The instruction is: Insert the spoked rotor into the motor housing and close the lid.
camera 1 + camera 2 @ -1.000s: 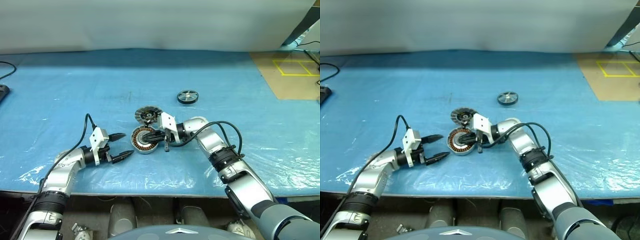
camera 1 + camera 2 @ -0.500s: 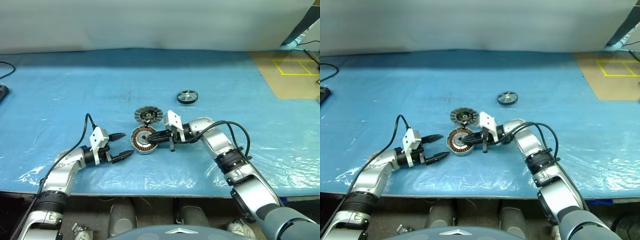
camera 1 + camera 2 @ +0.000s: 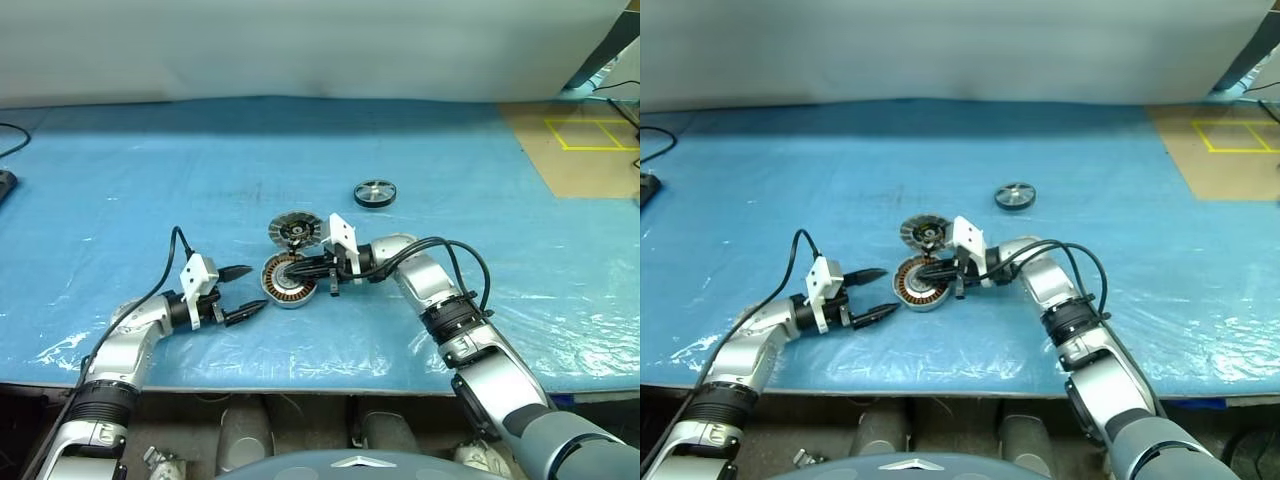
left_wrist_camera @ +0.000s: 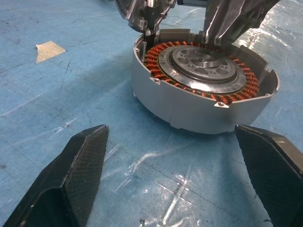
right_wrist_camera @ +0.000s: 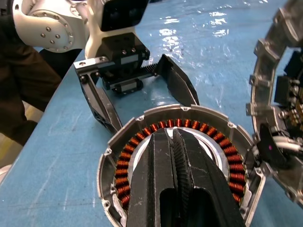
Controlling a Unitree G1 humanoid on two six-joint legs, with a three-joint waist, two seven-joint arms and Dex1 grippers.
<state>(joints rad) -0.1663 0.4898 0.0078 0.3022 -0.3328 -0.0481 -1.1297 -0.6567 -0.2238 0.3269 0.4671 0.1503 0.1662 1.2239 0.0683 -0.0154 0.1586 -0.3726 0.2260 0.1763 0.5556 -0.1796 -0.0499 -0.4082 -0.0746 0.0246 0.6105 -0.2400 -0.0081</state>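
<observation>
Right gripper (image 3: 297, 268), fingers pressed together and empty, hovered over the open motor housing (image 3: 287, 280) on the blue sheet (image 3: 150, 190). Left gripper (image 3: 243, 293) stood spread wide beside it, empty. Lid (image 3: 294, 230) stood raised behind; spoked rotor (image 3: 374, 193) lay well apart.

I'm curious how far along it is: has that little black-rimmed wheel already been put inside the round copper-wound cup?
No: the spoked rotor lies alone on the blue sheet, well apart from the motor housing, whose windings are bare.
</observation>
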